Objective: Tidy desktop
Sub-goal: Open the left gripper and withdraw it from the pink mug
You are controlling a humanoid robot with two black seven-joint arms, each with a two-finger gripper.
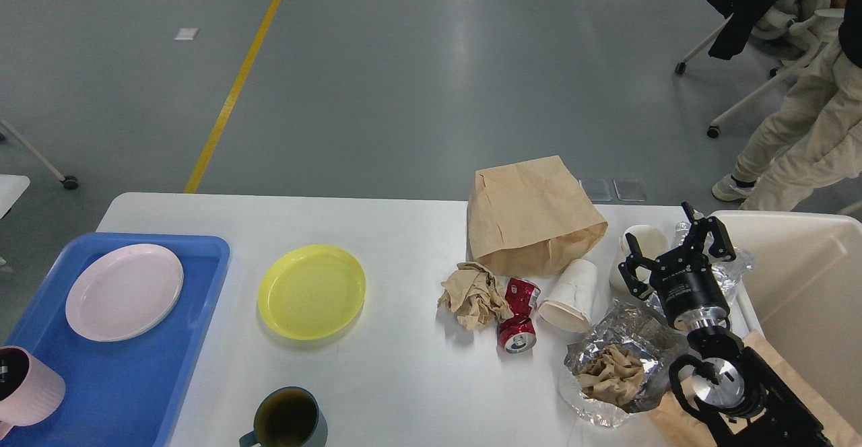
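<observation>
The white desktop (404,231) carries a yellow plate (312,291), a dark mug (286,419), a brown paper bag (532,215), crumpled brown paper (475,295), a crushed red can (517,316), a tipped white paper cup (571,295) and foil holding a paper wad (616,366). My right gripper (670,245) is open and empty, hovering by a white cup (648,238) near the right edge. A pink cup (30,388) stands on the blue tray (135,380) at the left edge. A dark part shows in its mouth. My left gripper's fingers cannot be made out.
A pink plate (124,292) lies on the tray. A cream bin (801,285) stands off the table's right end, with crumpled clear plastic (733,265) beside it. A person (794,130) and a wheeled chair (774,36) are on the floor at the far right.
</observation>
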